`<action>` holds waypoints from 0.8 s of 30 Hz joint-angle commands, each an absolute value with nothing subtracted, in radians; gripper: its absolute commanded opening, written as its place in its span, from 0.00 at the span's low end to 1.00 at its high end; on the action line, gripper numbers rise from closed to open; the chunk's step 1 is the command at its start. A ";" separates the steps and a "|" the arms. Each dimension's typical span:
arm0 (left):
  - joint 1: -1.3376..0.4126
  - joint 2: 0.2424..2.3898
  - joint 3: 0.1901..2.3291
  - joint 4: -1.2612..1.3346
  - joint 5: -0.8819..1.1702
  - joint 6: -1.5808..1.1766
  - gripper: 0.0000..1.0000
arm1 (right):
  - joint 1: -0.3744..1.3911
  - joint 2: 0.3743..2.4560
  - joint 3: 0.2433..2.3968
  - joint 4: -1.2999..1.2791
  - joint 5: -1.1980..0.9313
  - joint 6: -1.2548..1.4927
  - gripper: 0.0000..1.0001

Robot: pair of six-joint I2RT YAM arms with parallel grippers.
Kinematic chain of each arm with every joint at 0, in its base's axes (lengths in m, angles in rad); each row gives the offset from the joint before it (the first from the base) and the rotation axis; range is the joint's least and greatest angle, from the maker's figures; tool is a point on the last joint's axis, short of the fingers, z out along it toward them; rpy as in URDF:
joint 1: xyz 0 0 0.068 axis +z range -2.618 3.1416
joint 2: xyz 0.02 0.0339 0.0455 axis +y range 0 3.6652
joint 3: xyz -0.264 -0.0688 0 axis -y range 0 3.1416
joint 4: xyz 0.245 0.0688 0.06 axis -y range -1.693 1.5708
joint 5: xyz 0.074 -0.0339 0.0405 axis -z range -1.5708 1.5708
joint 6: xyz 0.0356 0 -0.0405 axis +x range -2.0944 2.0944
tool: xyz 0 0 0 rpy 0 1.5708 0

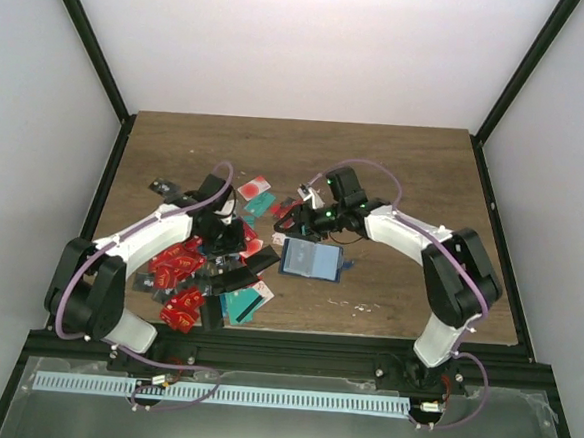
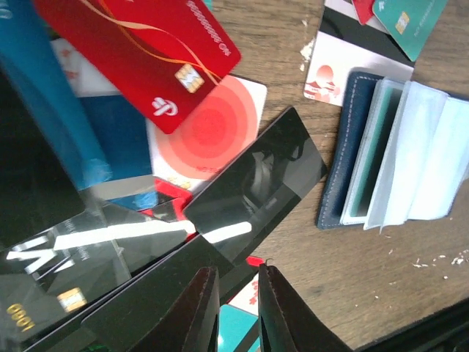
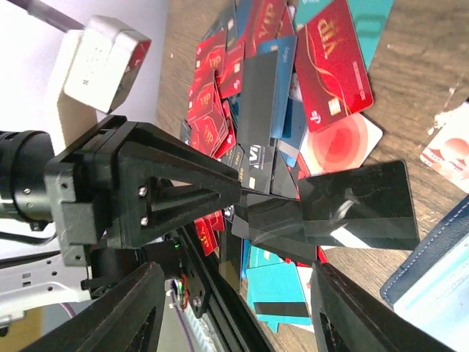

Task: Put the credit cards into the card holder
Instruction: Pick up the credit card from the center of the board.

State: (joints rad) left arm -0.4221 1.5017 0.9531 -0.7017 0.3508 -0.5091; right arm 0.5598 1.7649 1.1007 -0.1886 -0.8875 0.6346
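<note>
My left gripper [image 2: 238, 297] is slightly open and empty, just above the card pile [image 1: 193, 277]. The right wrist view shows a black card [image 3: 359, 202] lying on the pile beyond the left gripper's fingertips. The pile holds many red, teal, black and white-pink credit cards. The dark blue card holder [image 1: 311, 259] lies open on the wood, its clear sleeves [image 2: 418, 154] showing, just right of that black card. My right gripper [image 3: 242, 315] is open and empty. It hovers beside the holder's left end [image 3: 440, 253] and faces the left gripper [image 1: 233, 237].
Loose cards lie behind the holder: a white-pink one [image 2: 333, 70] and a teal one [image 2: 410, 22]. More cards lie toward the back [image 1: 257, 189]. The table's front edge and black rail [image 1: 283, 344] run close in front of the pile.
</note>
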 commanded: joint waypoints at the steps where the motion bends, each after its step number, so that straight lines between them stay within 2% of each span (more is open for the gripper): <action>1: -0.418 1.428 0.939 -0.773 0.226 -0.526 0.19 | 0.567 1.684 1.107 -0.280 -0.793 0.562 0.56; 10: -0.400 1.276 0.818 -0.851 0.072 -0.658 0.23 | 0.656 1.721 1.030 -0.186 -0.804 0.624 0.56; 13: -0.398 1.233 0.763 -0.853 0.071 -0.687 0.29 | 0.708 1.770 1.067 -0.184 -0.785 0.631 0.56; 17: -0.399 1.154 0.698 -0.835 0.093 -0.745 0.43 | 0.759 1.833 1.106 -0.151 -0.776 0.659 0.56; 24: -0.361 1.075 0.696 -0.888 -0.013 -0.805 0.49 | 0.828 1.963 1.222 -0.131 -0.770 0.686 0.56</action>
